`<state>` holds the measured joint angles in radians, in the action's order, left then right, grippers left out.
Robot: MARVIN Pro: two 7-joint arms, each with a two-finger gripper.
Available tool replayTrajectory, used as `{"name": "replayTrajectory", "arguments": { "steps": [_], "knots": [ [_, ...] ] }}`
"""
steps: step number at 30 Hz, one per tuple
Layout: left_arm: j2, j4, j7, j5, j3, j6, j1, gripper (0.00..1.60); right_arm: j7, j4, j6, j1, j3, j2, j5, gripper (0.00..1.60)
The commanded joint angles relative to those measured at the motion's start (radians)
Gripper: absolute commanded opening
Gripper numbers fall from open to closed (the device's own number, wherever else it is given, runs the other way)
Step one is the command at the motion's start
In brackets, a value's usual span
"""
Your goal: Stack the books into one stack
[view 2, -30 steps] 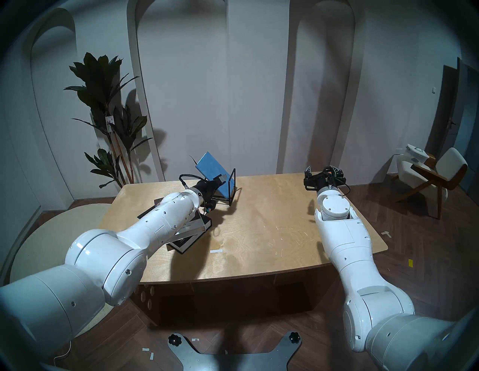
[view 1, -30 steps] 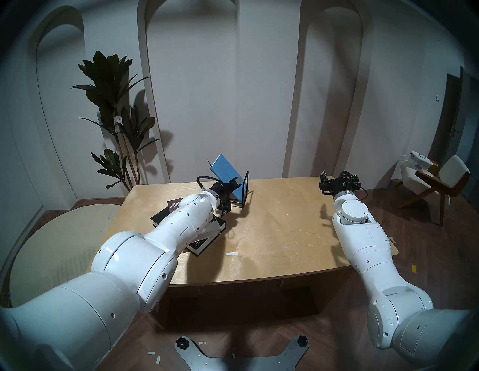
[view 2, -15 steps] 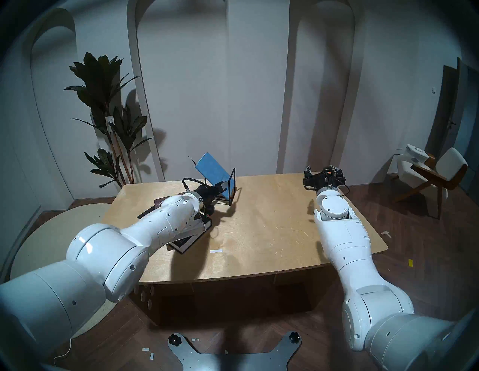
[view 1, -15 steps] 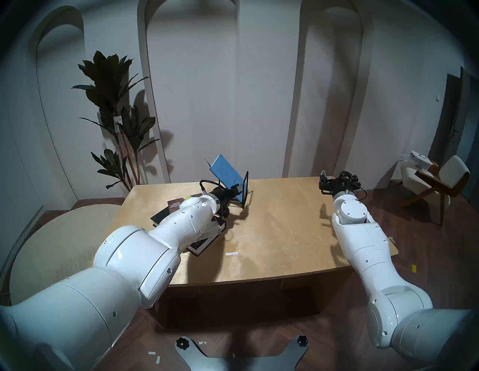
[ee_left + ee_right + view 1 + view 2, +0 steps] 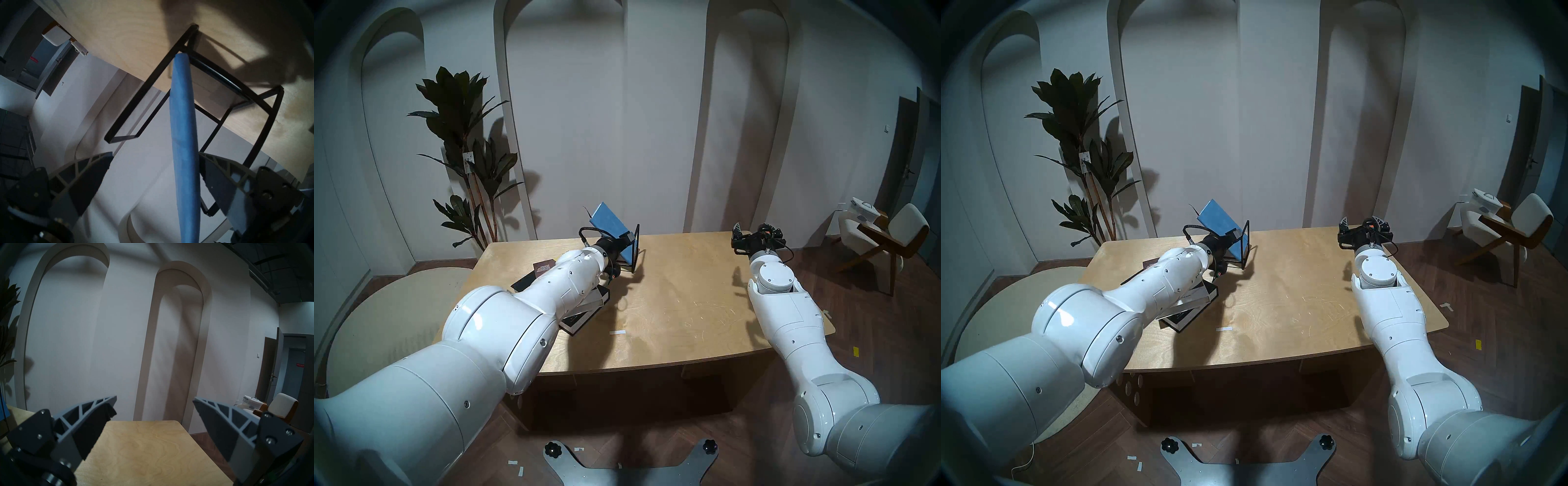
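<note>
Progress: roughly two thirds by my read. Black book (image 5: 575,322) lies flat on the tabletop (image 5: 687,305) with the brown book (image 5: 544,266) on top, slightly skewed; most of both is hidden under the left arm. Blue book (image 5: 610,224) not on the pile yet: it leans tilted in the wire rack (image 5: 635,247) at the far side, near the pile but apart from it

Left: grab blue book, lift clear of rack, lay it on the brown one

Left gripper (image 5: 155,168) fingers spread wide, straddling the blue book's edge (image 5: 184,135). One finger (image 5: 219,169) sits right against or just beside the book, contact unclear; the other (image 5: 95,168) is clearly off it. No grip yet

Right gripper (image 5: 154,410) fingers wide too, empty, hanging above the tabletop's far right corner, well apart from the books
</note>
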<state>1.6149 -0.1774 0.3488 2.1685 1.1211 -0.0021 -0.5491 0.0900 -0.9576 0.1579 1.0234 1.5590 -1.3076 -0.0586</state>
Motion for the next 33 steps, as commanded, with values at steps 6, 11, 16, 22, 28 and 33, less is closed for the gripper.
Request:
{"name": "replayTrajectory", "arguments": {
  "steps": [6,11,16,22,28,33],
  "knots": [
    [0.021,0.009,0.0,-0.051,0.051,-0.024,0.025,0.48,0.0,-0.012,0.015,-0.022,0.002,-0.002,0.0,1.6],
    [0.018,0.014,0.009,-0.064,0.066,-0.035,0.02,0.0,-0.002,-0.001,0.015,-0.024,0.001,-0.011,-0.001,1.6],
    [0.011,0.005,0.029,-0.073,0.076,-0.036,0.029,0.0,-0.005,0.012,0.015,-0.03,-0.004,-0.025,-0.002,1.6],
    [0.012,-0.015,0.051,-0.075,0.079,-0.035,0.058,0.0,-0.009,0.023,0.017,-0.037,-0.014,-0.041,-0.002,1.6],
    [0.009,-0.032,0.092,-0.087,0.092,-0.033,0.072,0.0,-0.013,0.033,0.02,-0.044,-0.018,-0.041,-0.004,1.6],
    [-0.007,-0.05,0.151,-0.101,0.108,-0.03,0.071,0.0,-0.017,0.042,0.026,-0.049,-0.019,-0.041,-0.006,1.6]
  ]
}}
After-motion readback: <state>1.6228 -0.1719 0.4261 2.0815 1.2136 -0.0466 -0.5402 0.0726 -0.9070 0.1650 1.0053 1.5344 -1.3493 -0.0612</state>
